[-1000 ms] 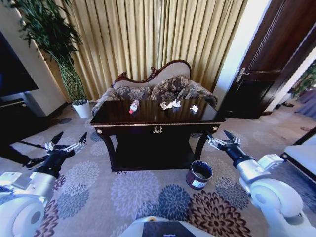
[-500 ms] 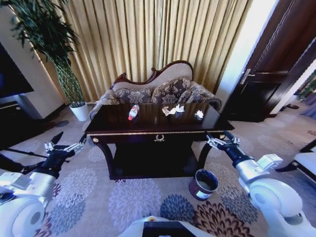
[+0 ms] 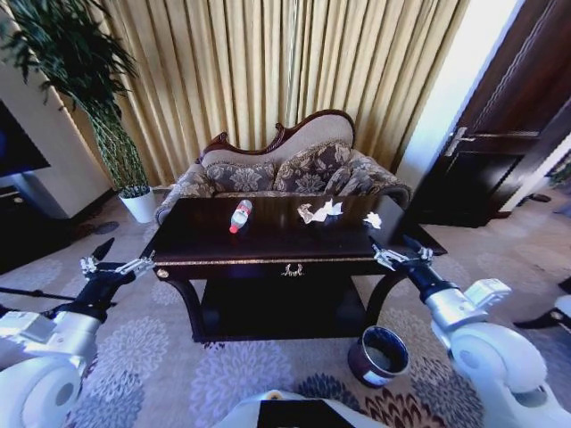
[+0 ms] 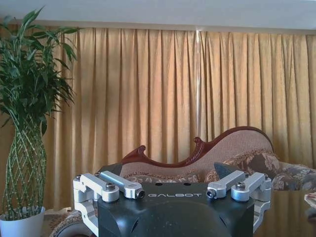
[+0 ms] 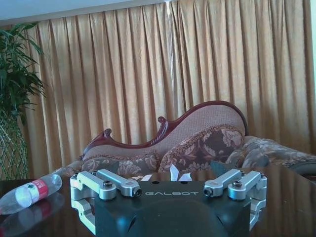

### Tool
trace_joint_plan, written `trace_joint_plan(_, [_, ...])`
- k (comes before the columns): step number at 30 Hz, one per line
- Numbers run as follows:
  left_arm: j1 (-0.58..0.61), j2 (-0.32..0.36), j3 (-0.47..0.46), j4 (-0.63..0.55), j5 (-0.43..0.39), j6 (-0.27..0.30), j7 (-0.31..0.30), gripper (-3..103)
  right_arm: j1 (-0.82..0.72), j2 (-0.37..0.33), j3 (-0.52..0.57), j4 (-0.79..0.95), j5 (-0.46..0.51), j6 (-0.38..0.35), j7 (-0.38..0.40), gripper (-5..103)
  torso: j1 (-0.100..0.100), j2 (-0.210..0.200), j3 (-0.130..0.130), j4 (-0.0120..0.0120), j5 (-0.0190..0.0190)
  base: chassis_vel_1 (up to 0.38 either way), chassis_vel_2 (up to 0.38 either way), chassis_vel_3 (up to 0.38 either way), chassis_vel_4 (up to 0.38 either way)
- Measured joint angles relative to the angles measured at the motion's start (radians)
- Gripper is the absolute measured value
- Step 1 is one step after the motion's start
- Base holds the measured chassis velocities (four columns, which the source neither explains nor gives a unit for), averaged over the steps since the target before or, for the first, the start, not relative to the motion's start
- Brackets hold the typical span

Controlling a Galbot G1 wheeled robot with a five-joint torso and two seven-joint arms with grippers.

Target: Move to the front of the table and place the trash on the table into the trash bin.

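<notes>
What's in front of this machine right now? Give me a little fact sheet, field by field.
table: dark glossy table, sofa behind it
bottle: plastic bottle lying on its side on the tabletop
paper: three crumpled paper wads on the tabletop
bin: trash bin on the carpet by the table's right front leg
left gripper: open, empty, held before the table
right gripper: open, empty, near the table's right corner

Both arms are glossy white shells with rounded joints, narrowing to black wrists. The left gripper [image 3: 115, 259] and right gripper [image 3: 399, 251] have a black body, silver metal linkages held by dark screws, and black pointed fingertips [image 3: 104, 246]. White "GALBOT" lettering marks each gripper body just behind the linkages.
</notes>
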Motion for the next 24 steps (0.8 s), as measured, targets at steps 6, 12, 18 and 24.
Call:
trace_joint_plan(6, [-0.001,-0.004,-0.001,0.0,0.0,0.0,-0.002,100,0.036,-0.022,-0.024,-0.025,0.001,-0.001,0.002,100,0.001,0.0,0.0,0.0,0.0,-0.059,0.065,0.077,-0.069])
trace_joint_plan(12, [-0.006,-0.008,-0.002,-0.004,-0.009,0.0,-0.023,100,0.15,-0.116,-0.077,-0.144,0.053,-0.035,0.031,100,-0.001,0.0,0.0,-0.0002,0.0002,0.0,0.0,0.0,0.0])
trace_joint_plan(18, [0.003,-0.012,-0.008,-0.018,-0.012,-0.001,-0.038,100,0.296,-0.212,-0.135,-0.31,0.137,-0.067,0.06,100,0.0,0.0,0.0,0.0002,0.0002,0.0,0.0,0.0,0.0])
trace_joint_plan(24, [0.003,-0.004,-0.005,-0.024,-0.013,0.002,-0.057,100,0.428,-0.274,-0.218,-0.45,0.154,-0.091,0.068,100,0.0,0.0,0.0,-0.0001,0.0003,0.0,0.0,0.0,0.0])
